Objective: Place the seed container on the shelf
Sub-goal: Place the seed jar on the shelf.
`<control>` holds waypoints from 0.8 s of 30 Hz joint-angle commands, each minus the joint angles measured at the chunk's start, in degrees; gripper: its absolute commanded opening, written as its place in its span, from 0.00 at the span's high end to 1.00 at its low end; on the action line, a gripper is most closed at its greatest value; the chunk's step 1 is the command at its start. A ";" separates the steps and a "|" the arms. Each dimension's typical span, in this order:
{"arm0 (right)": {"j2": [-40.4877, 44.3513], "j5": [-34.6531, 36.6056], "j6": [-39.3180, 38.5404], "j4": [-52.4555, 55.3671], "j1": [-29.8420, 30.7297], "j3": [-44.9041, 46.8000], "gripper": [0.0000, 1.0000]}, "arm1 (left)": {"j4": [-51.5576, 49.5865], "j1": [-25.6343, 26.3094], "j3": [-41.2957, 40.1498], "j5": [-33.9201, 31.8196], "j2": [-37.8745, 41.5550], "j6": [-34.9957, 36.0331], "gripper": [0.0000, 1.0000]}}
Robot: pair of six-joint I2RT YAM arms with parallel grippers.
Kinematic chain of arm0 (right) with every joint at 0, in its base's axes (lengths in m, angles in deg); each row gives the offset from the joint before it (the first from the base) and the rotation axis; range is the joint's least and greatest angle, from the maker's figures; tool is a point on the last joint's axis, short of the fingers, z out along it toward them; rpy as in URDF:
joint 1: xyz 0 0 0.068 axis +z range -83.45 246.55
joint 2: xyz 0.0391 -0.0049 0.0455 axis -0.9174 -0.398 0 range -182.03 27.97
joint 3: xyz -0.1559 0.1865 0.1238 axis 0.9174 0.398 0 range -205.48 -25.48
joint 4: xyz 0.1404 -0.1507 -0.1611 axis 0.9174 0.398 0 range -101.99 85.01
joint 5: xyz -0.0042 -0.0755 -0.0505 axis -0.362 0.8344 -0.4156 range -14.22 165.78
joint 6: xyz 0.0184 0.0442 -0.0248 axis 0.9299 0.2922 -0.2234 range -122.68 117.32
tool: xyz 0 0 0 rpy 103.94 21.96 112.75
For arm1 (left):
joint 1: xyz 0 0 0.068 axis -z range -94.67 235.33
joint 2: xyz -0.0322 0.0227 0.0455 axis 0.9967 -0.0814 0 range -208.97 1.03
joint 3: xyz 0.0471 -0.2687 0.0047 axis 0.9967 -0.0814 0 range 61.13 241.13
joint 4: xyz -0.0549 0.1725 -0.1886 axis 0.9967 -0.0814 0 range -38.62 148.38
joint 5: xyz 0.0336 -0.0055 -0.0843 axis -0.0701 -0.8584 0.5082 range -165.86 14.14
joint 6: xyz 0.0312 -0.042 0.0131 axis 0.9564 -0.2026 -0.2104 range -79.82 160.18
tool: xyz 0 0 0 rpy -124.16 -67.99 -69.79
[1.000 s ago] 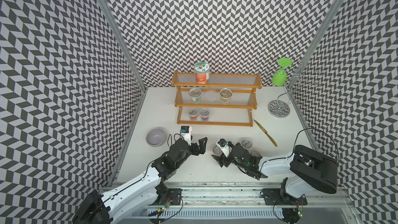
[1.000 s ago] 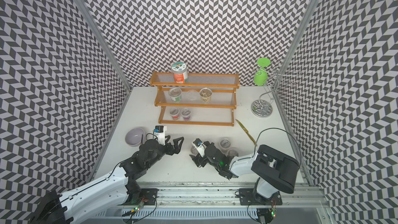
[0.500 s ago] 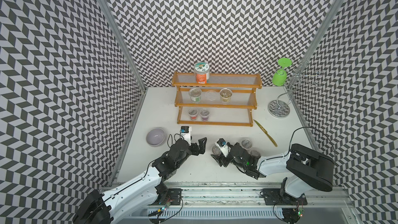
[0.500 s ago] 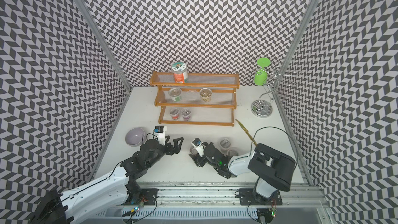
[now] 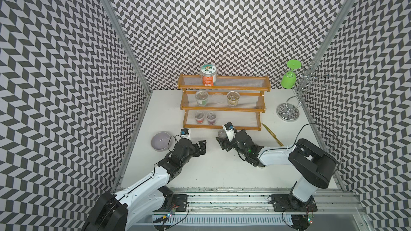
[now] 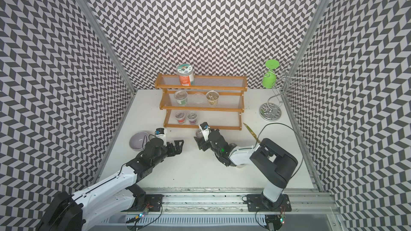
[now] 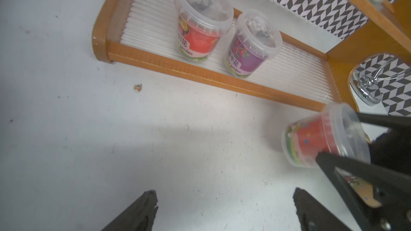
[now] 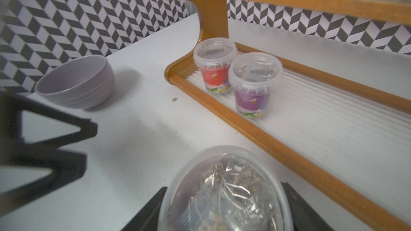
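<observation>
My right gripper (image 8: 222, 210) clamps the seed container (image 7: 315, 138) before the shelf (image 5: 222, 127), tubs (image 8: 253, 89) at its bottom tier's left end; left gripper (image 7: 224, 196) gapes empty

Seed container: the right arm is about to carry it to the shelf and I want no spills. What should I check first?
1. Grip: right tool shut on seed container: ok.
2. Container upright: not ok, tilted.
3. Room on the bottom tier of the shelf, beside red-label tub and purple-label tub: ok.
4. Bystander: left tool open, empty, apart from the container: ok.
5. Lid sealed: cannot tell.
</observation>
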 commanded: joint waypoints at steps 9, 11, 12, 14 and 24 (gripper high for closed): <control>-8.22 3.28 3.12 2.05 -5.71 -10.37 0.25 | 2.37 -0.35 2.79 3.68 -0.32 1.28 0.00; -9.32 3.25 3.82 1.74 -6.51 -11.59 0.25 | 2.48 -0.41 2.36 3.43 0.33 1.28 0.00; -9.97 3.31 4.04 1.98 -6.86 -12.49 0.25 | 2.40 -0.46 2.12 3.33 0.71 1.19 0.00; -10.89 3.77 4.26 2.25 -7.26 -13.78 0.25 | 2.05 -0.44 1.97 3.24 1.21 1.19 0.00; -15.18 6.62 4.84 1.08 -7.80 -18.21 0.25 | 1.54 -0.50 1.06 3.06 2.89 1.10 0.00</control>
